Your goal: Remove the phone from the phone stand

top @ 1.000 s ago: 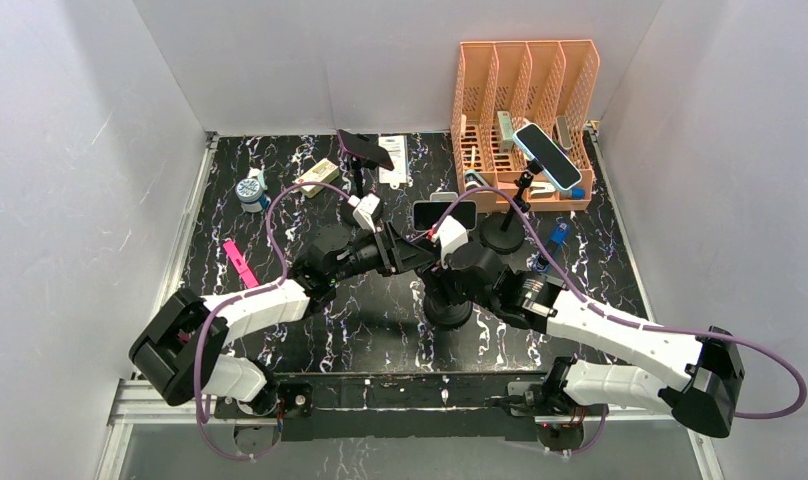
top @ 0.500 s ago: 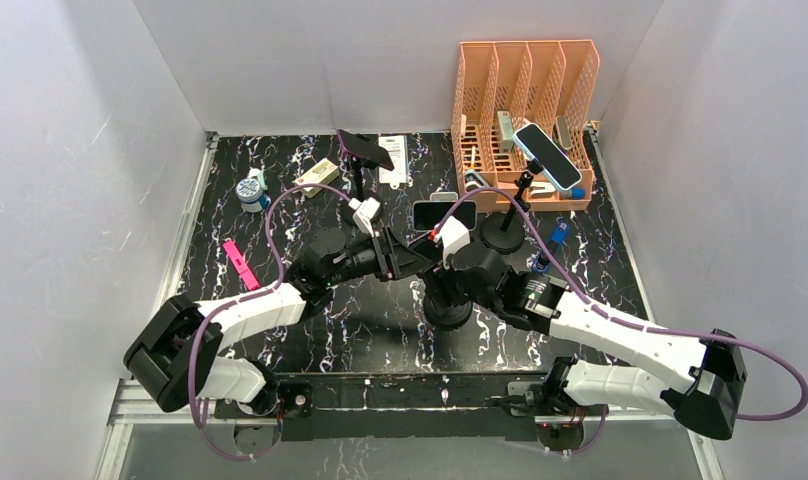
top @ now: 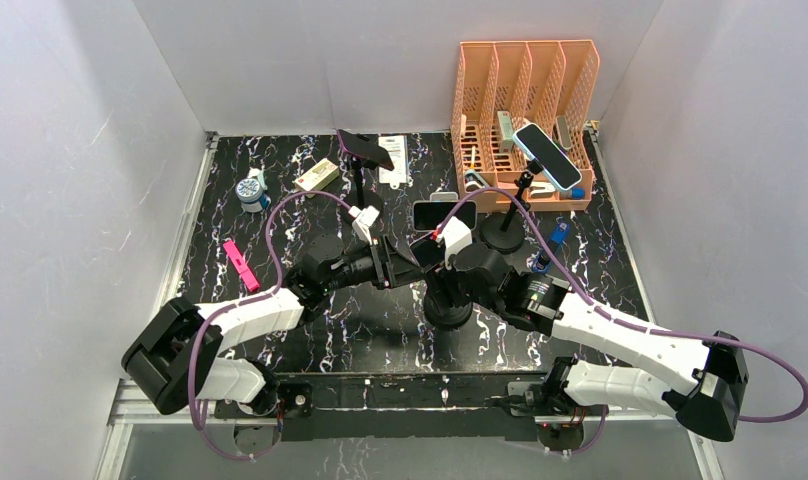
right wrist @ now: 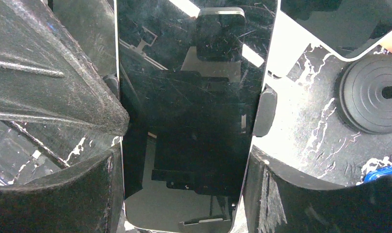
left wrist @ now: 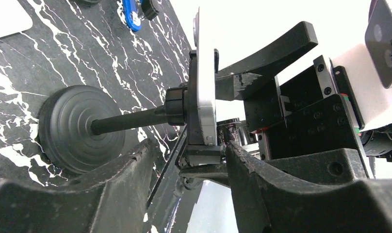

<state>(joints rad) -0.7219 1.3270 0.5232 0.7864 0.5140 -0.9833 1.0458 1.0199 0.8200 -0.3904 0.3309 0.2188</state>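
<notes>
A black phone (right wrist: 184, 97) sits in the clamp (right wrist: 218, 26) of a black phone stand. In the left wrist view it shows edge-on (left wrist: 206, 92), on the pole above the round base (left wrist: 80, 128). My right gripper (right wrist: 184, 145) comes from above and is shut on the phone's two long edges. My left gripper (left wrist: 189, 148) is open, with its fingers (left wrist: 242, 165) on either side of the clamp's lower end. In the top view both grippers, left (top: 400, 265) and right (top: 430, 255), meet over the stand base (top: 448, 312) and mostly hide the phone (top: 424, 251).
Another dark phone (top: 443, 213) sits just behind the grippers. A blue-cased phone (top: 547, 155) stands on a stand (top: 502, 235) at right, before an orange file rack (top: 525, 90). A third phone on a stand (top: 365, 150) is at the back. A pink tool (top: 240, 265) lies at left.
My left gripper has drawn back slightly toward me. My right gripper stays on the phone in the same place.
</notes>
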